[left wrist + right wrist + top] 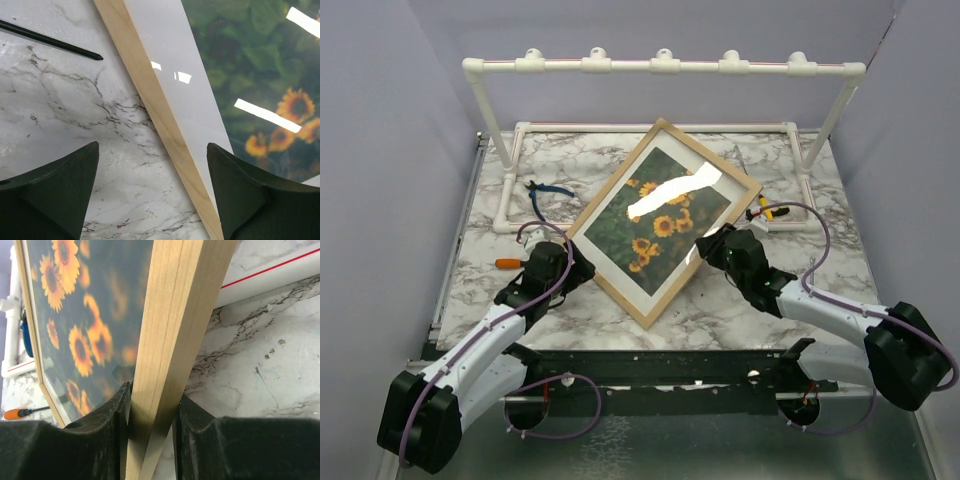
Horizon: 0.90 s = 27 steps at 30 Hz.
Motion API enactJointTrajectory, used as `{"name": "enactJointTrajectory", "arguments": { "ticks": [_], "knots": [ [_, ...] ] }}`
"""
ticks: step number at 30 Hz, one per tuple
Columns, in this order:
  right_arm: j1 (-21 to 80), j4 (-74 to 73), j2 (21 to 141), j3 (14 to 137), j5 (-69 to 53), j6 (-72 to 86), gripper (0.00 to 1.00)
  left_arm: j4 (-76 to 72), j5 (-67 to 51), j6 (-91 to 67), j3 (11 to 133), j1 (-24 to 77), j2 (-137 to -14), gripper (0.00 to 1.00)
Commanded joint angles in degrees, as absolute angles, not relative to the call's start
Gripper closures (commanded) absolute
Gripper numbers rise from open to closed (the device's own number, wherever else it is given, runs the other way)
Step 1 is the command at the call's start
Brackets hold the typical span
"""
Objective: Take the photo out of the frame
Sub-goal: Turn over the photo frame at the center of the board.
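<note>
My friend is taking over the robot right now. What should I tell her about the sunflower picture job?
Right gripper: shut on the wooden edge of the frame, on its near right side.
Left gripper: open, over the frame's left edge, holding nothing.
Photo: inside the frame, sunflowers facing up, over the marble table.
Done: frame gripped.
Left: get to the frame's back, which is not in view, and take the photo out.

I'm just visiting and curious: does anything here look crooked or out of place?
The frame is skewed and tilted, its right side held up off the table, a corner pointing at the near edge instead of sitting square. The right gripper pinches its wooden edge. Nothing looks spilled or broken.
</note>
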State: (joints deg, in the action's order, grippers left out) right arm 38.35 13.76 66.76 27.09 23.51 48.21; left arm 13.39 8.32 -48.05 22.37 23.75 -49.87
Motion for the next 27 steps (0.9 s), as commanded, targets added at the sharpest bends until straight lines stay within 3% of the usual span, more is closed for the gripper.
{"name": "enactJointTrajectory", "arguments": {
  "ticks": [1, 10, 12, 14, 17, 19, 27],
  "knots": [
    [36.2, 3.4, 73.7, 27.8, 25.4, 37.1, 0.75, 14.2, 8.1, -46.3, 24.8, 24.0, -50.0, 0.12],
    [30.5, 5.5, 77.1, 26.6, 16.3, 38.8, 0.72, 17.6, 13.6, -45.0, 30.5, 24.0, -50.1, 0.12],
    [29.5, 5.4, 77.1, 26.6, 15.3, 39.1, 0.65, 18.0, 14.8, -44.9, 31.4, 24.0, -50.3, 0.12],
    [29.0, 5.4, 76.9, 26.6, 14.9, 39.1, 0.63, 17.8, 15.7, -44.9, 32.4, 24.0, -50.8, 0.12],
    [28.3, 4.4, 76.8, 27.2, 15.2, 39.2, 0.42, 17.6, 16.8, -44.3, 34.5, 24.0, -53.1, 0.12],
    [27.6, 3.4, 77.0, 27.8, 15.3, 39.2, 0.35, 17.5, 17.7, -43.6, 36.1, 24.0, -55.3, 0.12],
    [26.2, 1.7, 76.5, 29.0, 12.9, 38.2, 0.28, 15.7, 20.6, -40.8, 40.4, 24.0, -63.1, 0.12]
  ]
}}
